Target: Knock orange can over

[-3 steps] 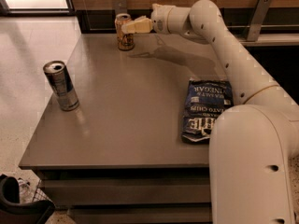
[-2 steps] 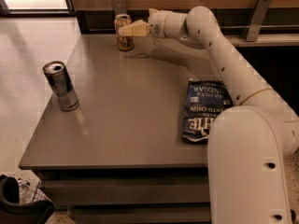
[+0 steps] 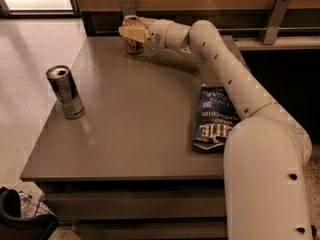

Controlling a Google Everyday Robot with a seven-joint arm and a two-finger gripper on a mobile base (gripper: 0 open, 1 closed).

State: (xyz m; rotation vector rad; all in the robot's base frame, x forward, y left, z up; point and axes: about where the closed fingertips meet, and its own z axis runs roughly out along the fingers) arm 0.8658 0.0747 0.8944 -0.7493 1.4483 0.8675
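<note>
Camera view: the table (image 3: 135, 129) is grey-brown and seen from above its near edge. The orange can (image 3: 133, 48) stands upright at the far edge, roughly mid-width, just in front of the dark wall base. The gripper (image 3: 130, 32) sits at the can's upper half, overlapping it from the right and front. Its tan pad covers the can's middle, so only the can's silver top and its lower body with dark lettering show. It looks to be touching the can, but the contact is not certain. Whether the gripper is spread or pressed together can't be told from this angle.

The white arm (image 3: 226, 71) runs from the big housing at lower right, diagonally up and left to the gripper. The tall silver-and-dark can (image 3: 65, 91) stands upright near the left edge, well apart from the orange can. The dark blue chip bag (image 3: 214, 118) lies flat near the right edge.

Hidden or cut off:
- The bag's right side is covered by the arm.
- The orange can's label is unreadable.
- A metal bracket (image 3: 128, 6) behind the can is partly blocked by it.
- A second bracket (image 3: 273, 18) is on the wall at upper right.
- A black object (image 3: 15, 219) at bottom left is cropped and can't be identified.
- The arm's base runs out of frame at bottom right.
</note>
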